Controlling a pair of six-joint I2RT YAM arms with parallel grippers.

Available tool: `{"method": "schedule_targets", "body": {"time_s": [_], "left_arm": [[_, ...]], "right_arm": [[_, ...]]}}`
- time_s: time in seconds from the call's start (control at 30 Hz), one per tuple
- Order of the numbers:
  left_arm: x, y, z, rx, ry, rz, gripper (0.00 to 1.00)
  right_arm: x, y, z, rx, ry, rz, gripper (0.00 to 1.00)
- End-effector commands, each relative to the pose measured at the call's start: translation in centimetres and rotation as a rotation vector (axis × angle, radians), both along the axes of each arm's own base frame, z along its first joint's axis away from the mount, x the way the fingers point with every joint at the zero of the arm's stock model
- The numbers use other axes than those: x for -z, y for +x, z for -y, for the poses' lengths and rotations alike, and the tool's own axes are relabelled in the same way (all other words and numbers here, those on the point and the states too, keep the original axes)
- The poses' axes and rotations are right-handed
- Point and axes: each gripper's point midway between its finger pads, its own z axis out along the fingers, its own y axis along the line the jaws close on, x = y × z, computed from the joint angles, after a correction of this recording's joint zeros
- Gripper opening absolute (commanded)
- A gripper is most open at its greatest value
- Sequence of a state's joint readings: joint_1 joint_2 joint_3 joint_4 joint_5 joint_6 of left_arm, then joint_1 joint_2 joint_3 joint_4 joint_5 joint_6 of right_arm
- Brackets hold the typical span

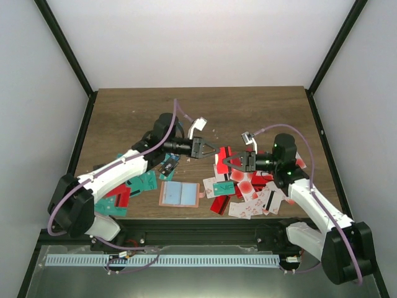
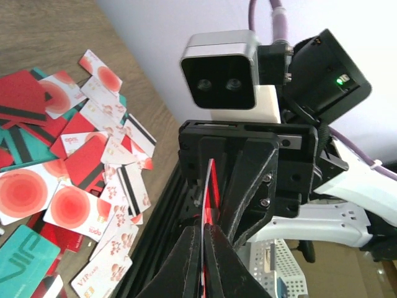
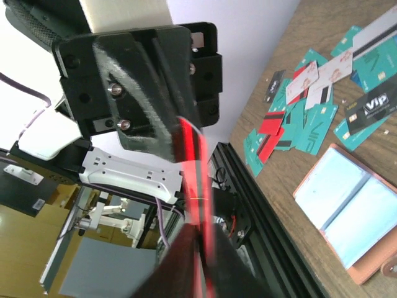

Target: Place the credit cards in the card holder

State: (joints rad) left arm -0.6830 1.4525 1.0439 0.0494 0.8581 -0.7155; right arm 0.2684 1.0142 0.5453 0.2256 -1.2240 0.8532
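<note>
Two grippers are gripping one card between them, held up off the table point(image 1: 124, 118) just beyond the far right corner of the card holder point(image 1: 180, 193).

Starting left of the holder, loose teal cards point(image 1: 141, 181) are lying flat and overlapping, with red, white and black cards among them. The holder itself is lying open and face up near the front edge. Its salmon-pink border is framing two pale blue inner panels, so its slots are facing you and waiting.

Up and to the right of it, your left gripper point(image 2: 203, 245) is clamping the edge of a red card point(image 2: 209, 186). Your right gripper point(image 3: 197, 264) is pinching the same card from the opposite end. The card is being held flat between the two.

This is looking like a handover in mid-air. I judge you are regripping the thin card so that one arm ends up holding a short end, leaving the other end free to slide into a slot.

Right of the holder, the heap of red and white cards point(image 1: 254, 192) is sitting jumbled, several showing black stripes.
</note>
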Motion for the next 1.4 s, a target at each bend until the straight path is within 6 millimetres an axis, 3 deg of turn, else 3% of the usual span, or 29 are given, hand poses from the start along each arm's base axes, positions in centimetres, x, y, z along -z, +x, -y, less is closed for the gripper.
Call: {"method": "schedule_targets", "body": {"time_s": [0.0,0.07,0.1,0.17,0.3,0.63,0.73,0.77,0.87,0.9,1.0,1.1,1.23,1.37], "left_arm": [[-3.3,-1.4,0.2,0.072,-0.109,0.05,0.04],[-3.5,-1.3,0.0,0.06,-0.108,0.057,0.04],[-3.6,-1.3,-0.2,0.056,-0.109,0.056,0.04],[-3.8,-1.3,-0.5,0.054,-0.113,0.055,0.04],[-3.9,-1.7,-0.9,0.06,-0.113,0.053,0.04],[-3.4,-1.7,-1.2,0.047,-0.091,0.052,0.04],[-3.2,-1.6,-1.2,0.041,-0.082,0.044,0.04],[-2.9,-1.4,-1.2,0.029,-0.072,0.041,0.08],[-1.0,-0.4,-1.9,-0.046,0.024,0.029,0.46],[-0.2,0.0,-2.4,-0.08,0.067,0.028,0.55],[3.1,1.3,-4.9,-0.214,0.244,0.003,0.65],[7.6,2.0,-9.3,-0.358,0.49,-0.046,0.65],[12.5,1.2,-15.7,-0.492,0.761,-0.136,0.63],[15.2,-0.3,-19.0,-0.54,0.856,-0.187,0.63]], "right_arm": [[-2.0,-0.4,-0.4,-0.041,0.02,0.052,0.2],[-2.0,-0.2,-0.4,-0.033,0.0,0.053,0.51],[-1.9,-0.1,-0.5,-0.029,-0.013,0.058,0.57],[-1.8,-0.1,-0.4,-0.028,-0.027,0.061,0.58],[-1.6,-0.5,-0.3,-0.04,-0.028,0.058,0.47],[-2.2,-1.6,-0.3,-0.09,-0.003,0.069,0.02],[-2.0,-1.6,-0.3,-0.087,-0.006,0.058,0.01],[-1.8,-1.4,-0.3,-0.075,-0.013,0.047,0.01],[-0.5,-0.7,-0.6,-0.027,-0.048,-0.004,0.01],[0.0,-0.6,-0.8,-0.016,-0.06,-0.023,0.01],[1.5,-0.6,-2.3,-0.001,-0.104,-0.064,0.01],[3.7,-0.9,-4.2,0.011,-0.162,-0.127,0.01],[6.3,-1.5,-6.5,-0.005,-0.22,-0.185,0.01],[9.1,-2.2,-8.8,-0.058,-0.296,-0.241,0.01]]}}
